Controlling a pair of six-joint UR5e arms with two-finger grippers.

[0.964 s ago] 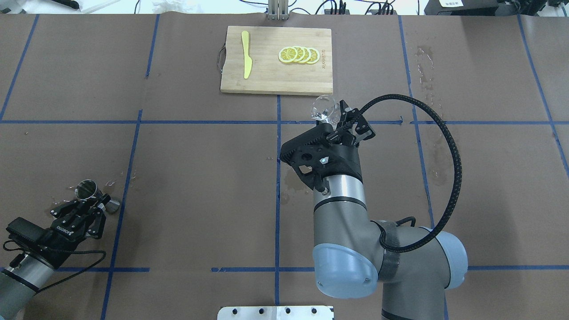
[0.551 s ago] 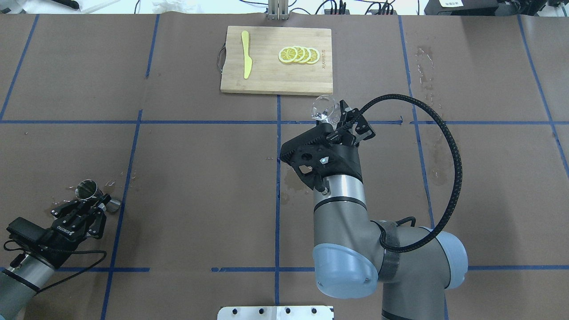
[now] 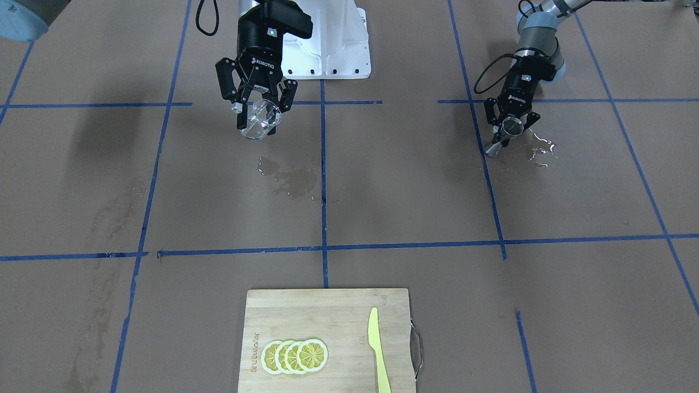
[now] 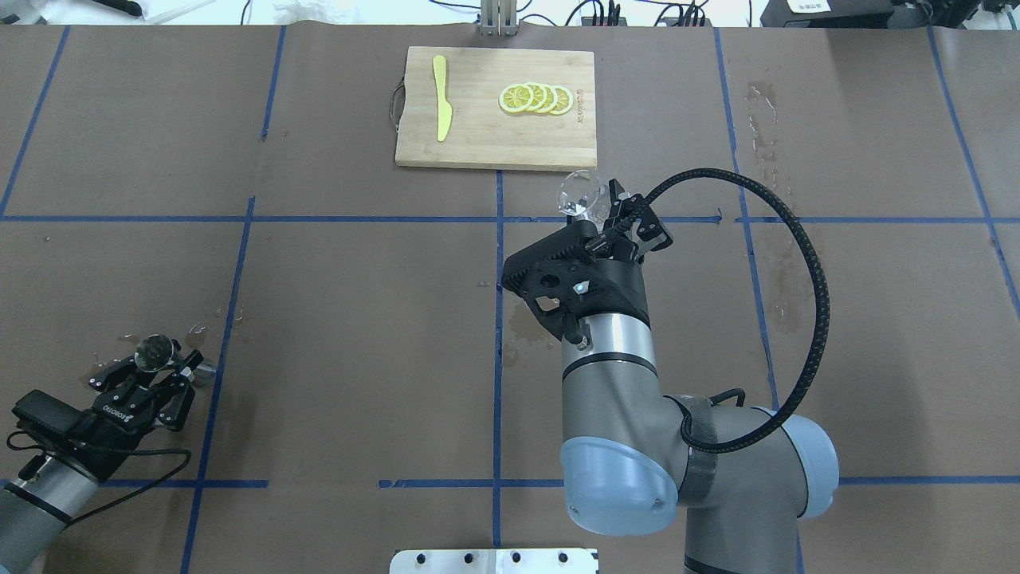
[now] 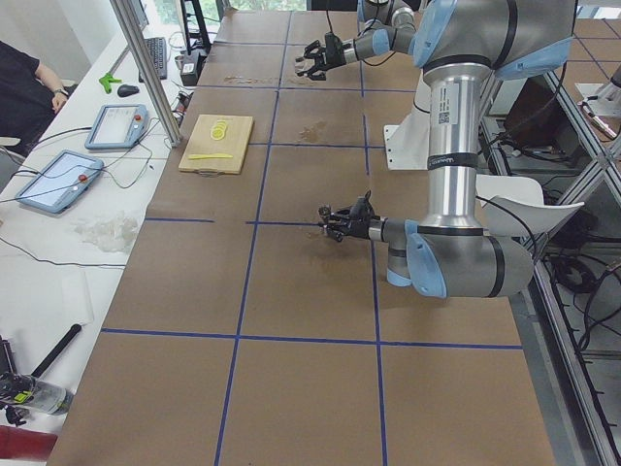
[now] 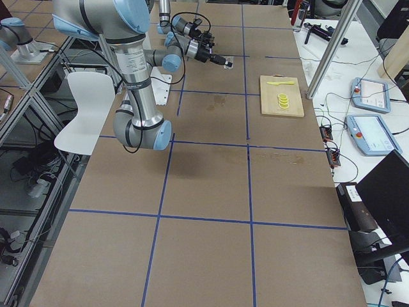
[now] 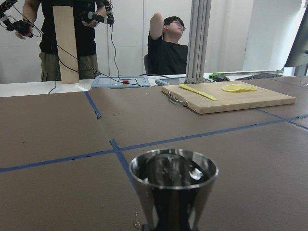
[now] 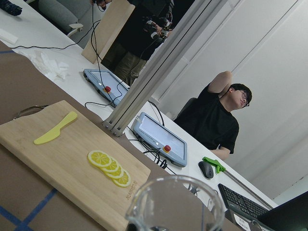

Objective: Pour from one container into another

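Right now, the right claw (image 3: 256, 115) is clamped across the wall of the small clear glass cup (image 3: 255, 125) in the upper left of the front-facing view, and seems to carry it clear of the desk (image 4: 358, 319); seen from overhead the cup sits just below the lower edge of the cutting board (image 4: 494, 147), which bears the lemon slices (image 4: 535, 98) and a yellow knife (image 4: 441, 96). The left claw (image 3: 511, 129) is opening around the steel jigger (image 3: 512, 126) at the upper right of that same view, down at the lower left of the overhead one; the jigger is upright, and whether its lower cone touches the desk I cannot tell. The two vessels are well apart; I judge the pour itself is not yet begun. How much liquid either holds is unclear, though wet patches (image 3: 289, 177) lie on the desk between them. The cup will likely handle as stiff, brittle and slick when wet; a moderate squeeze on the wall below the rim, leaving the pouring lip free, suits it best. The jigger is probably light, rigid and smooth; its narrow waist is the natural hold, and its small mouth leaves little margin for a careless stream.
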